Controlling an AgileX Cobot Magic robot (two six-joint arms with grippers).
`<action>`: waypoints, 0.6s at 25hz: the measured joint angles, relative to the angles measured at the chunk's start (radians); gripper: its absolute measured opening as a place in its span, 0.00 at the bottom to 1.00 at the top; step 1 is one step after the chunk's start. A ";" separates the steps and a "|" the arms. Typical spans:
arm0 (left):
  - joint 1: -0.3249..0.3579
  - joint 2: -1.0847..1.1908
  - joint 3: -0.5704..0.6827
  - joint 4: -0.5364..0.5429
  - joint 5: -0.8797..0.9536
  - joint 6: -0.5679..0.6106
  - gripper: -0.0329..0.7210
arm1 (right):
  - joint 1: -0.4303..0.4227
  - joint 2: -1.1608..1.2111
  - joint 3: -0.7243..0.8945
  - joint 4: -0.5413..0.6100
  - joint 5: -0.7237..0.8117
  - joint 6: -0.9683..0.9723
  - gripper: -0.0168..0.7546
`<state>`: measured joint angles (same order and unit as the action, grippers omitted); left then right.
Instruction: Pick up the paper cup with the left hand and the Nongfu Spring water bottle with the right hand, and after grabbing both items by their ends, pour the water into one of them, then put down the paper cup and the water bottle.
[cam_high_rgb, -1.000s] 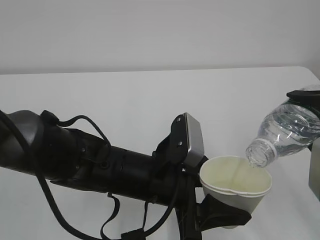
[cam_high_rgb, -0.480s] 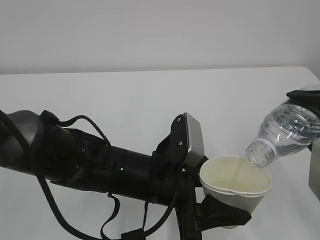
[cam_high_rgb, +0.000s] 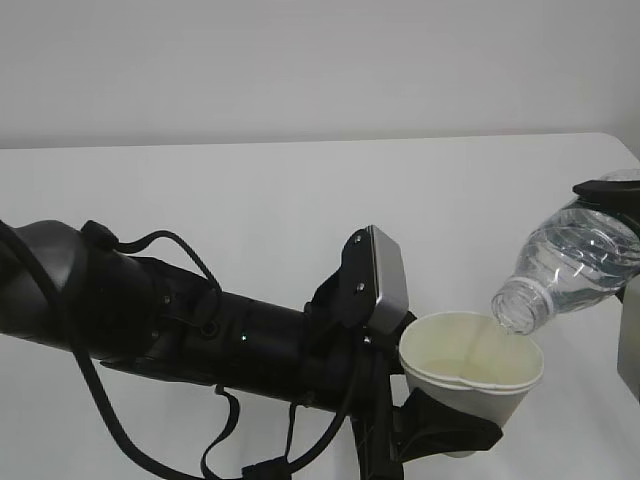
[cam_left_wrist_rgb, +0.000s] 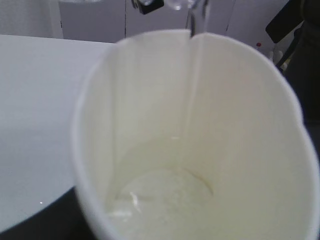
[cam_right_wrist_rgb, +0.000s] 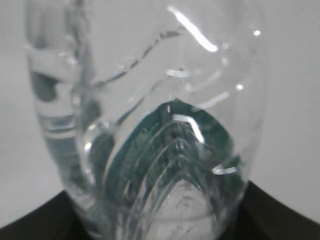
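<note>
Pour step: bottle mouth over cup rim, thin stream running.
I judged best to hold tilt steady; left hand (cam_high_rgb: 440, 425) jaws clamped on paper cup (cam_high_rgb: 470, 375), right hand (cam_high_rgb: 612, 192) jaws clamped on Nongfu Spring water bottle (cam_high_rgb: 570, 265), water (cam_left_wrist_rgb: 165, 195) shallow in the cup.

Exterior camera looks down slantwise at the cream tapered paper cup (cam_high_rgb: 470, 375); left wrist peers straight into it (cam_left_wrist_rgb: 190, 150), close; right wrist hugs the clear ribbed plastic bottle (cam_right_wrist_rgb: 150, 150).

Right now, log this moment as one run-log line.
phase: pouring | left gripper: holds cup | right gripper: holds tilted bottle | water: pooling in cup
</note>
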<state>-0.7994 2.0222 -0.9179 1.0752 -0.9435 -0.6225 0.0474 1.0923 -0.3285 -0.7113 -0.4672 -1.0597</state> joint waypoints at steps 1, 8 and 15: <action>0.000 0.000 0.000 0.000 0.000 0.000 0.60 | 0.000 0.000 0.000 0.000 0.000 0.000 0.59; 0.000 0.000 0.000 -0.001 0.000 0.000 0.60 | 0.000 0.000 0.000 0.000 0.000 -0.002 0.59; 0.000 0.000 0.000 -0.003 0.000 0.000 0.60 | 0.000 0.000 0.000 0.000 0.000 -0.004 0.59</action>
<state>-0.7994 2.0222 -0.9179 1.0722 -0.9435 -0.6225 0.0474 1.0923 -0.3285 -0.7113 -0.4672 -1.0639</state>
